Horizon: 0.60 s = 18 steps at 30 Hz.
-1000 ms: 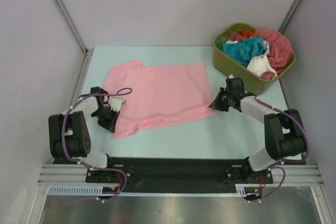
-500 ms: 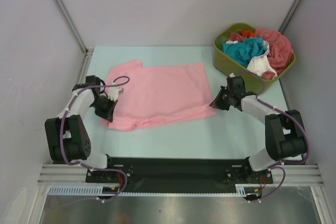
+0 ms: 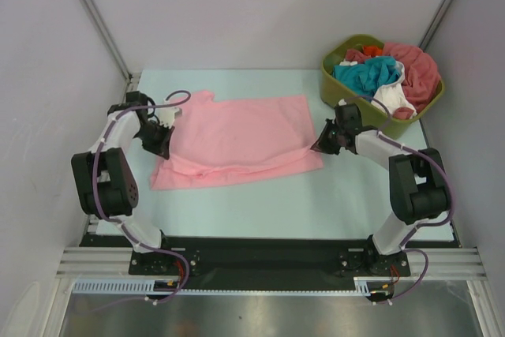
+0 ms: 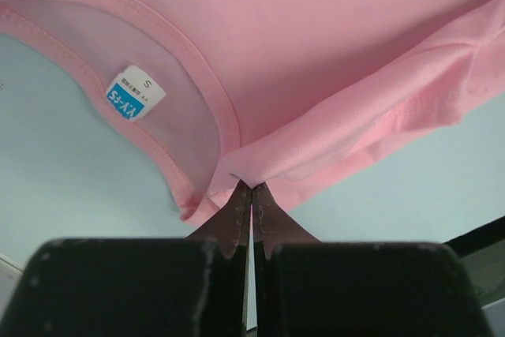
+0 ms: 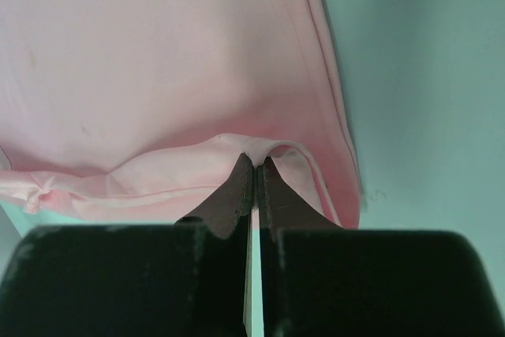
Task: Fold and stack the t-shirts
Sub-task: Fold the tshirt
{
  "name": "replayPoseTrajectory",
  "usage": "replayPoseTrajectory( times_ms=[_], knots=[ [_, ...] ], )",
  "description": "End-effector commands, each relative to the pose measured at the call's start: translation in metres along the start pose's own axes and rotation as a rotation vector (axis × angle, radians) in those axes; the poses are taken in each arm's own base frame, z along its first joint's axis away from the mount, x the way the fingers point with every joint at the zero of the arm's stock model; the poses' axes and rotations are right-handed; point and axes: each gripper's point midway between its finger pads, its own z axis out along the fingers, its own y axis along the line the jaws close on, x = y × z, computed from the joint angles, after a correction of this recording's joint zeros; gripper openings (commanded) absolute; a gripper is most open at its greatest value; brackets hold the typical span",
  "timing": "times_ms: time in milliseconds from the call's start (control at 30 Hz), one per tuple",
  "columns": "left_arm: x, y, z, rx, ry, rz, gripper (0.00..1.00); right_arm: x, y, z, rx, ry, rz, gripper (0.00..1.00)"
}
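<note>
A light pink t-shirt lies spread on the pale table, its near edge folded over toward the back. My left gripper is shut on the shirt's left side; in the left wrist view it pinches a fold beside the collar and its size label. At the shirt's right end my right gripper is shut on the hem, and in the right wrist view a ridge of cloth is raised between its tips. More t-shirts in teal, white, coral-red and orange are heaped in the tub.
An olive-green plastic tub stands at the table's back right corner, close behind my right arm. Grey walls close in the table on the left, back and right. A black rail runs along the near edge between the arm bases.
The left gripper shut on the shirt's near left edge and carried it toward the back. The right gripper also moved back with the hem, so the near edge now lies folded over.
</note>
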Motion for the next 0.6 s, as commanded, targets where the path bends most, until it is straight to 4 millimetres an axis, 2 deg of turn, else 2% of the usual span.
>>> replayPoseTrajectory(
  times_ms=[0, 200, 400, 567],
  knots=[
    [-0.025, 0.012, -0.006, -0.018, -0.078, -0.021, 0.0, -0.022, 0.012, 0.007, -0.014, -0.044, -0.041, 0.0],
    [-0.047, 0.039, -0.007, -0.093, -0.163, -0.088, 0.0, -0.037, 0.015, 0.014, -0.003, -0.06, -0.052, 0.0],
    [-0.07, 0.048, -0.003, -0.091, -0.225, -0.118, 0.0, -0.041, 0.009, 0.029, 0.027, -0.036, -0.041, 0.0],
    [-0.071, 0.052, 0.008, -0.086, -0.215, -0.124, 0.01, -0.049, 0.013, 0.036, 0.017, -0.05, -0.022, 0.0]
  ],
)
